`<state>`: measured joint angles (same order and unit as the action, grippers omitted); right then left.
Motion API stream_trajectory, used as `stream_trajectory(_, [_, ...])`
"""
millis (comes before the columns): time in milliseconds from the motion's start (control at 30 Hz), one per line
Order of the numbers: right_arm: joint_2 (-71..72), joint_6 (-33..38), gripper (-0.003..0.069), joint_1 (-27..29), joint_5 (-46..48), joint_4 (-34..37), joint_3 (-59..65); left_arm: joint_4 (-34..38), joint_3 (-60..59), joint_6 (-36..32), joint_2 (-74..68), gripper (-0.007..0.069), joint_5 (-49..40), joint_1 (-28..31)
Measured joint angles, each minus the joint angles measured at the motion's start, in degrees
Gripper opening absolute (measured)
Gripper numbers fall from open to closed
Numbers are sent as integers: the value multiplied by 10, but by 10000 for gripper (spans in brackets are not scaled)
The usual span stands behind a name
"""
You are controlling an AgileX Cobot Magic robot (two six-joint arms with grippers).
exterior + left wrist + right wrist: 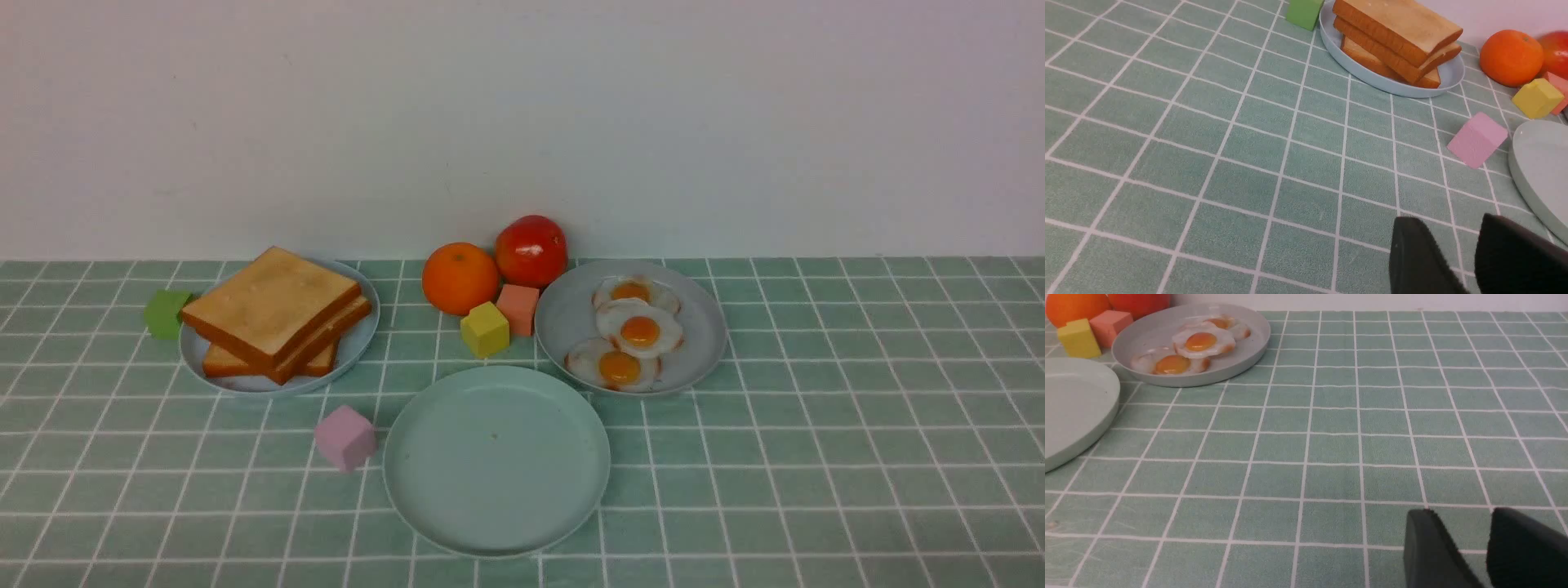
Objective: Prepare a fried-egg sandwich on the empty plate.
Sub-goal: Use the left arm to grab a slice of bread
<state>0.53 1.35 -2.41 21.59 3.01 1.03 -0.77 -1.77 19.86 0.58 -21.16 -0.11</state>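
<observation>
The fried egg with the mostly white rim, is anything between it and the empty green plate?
Only low things: a browned egg and the rim of the grey plate lie between the fried egg and the empty plate. The yellow cube sits off to the side.

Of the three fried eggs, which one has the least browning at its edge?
The middle egg, lying over the other two on the grey-blue plate: its rim is mostly white, while the back egg and front egg have browned edges.
</observation>
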Motion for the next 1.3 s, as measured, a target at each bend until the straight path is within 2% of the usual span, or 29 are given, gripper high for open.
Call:
stream_trajectory(533, [0, 0, 241, 0, 0, 0, 0, 0, 0, 2, 0, 238, 10, 0])
stream_trajectory(667, [0, 0, 241, 0, 0, 0, 0, 56, 0, 47, 0, 238, 65, 0])
stream_trajectory(800, [0, 0, 241, 0, 0, 0, 0, 178, 0, 130, 0, 238, 136, 0])
stream_trajectory(867, [0, 0, 241, 0, 0, 0, 0, 211, 0, 144, 0, 238, 161, 0])
stream_trajectory(1067, [0, 0, 241, 0, 0, 0, 0, 238, 6, 150, 0, 234, 215, 0])
stream_trajectory(1233, [0, 0, 241, 0, 0, 0, 0, 200, 92, 111, -50, 136, 130, 0])
stream_trajectory(1300, [0, 0, 241, 0, 0, 0, 0, 175, 157, 51, -111, 52, 58, -1])
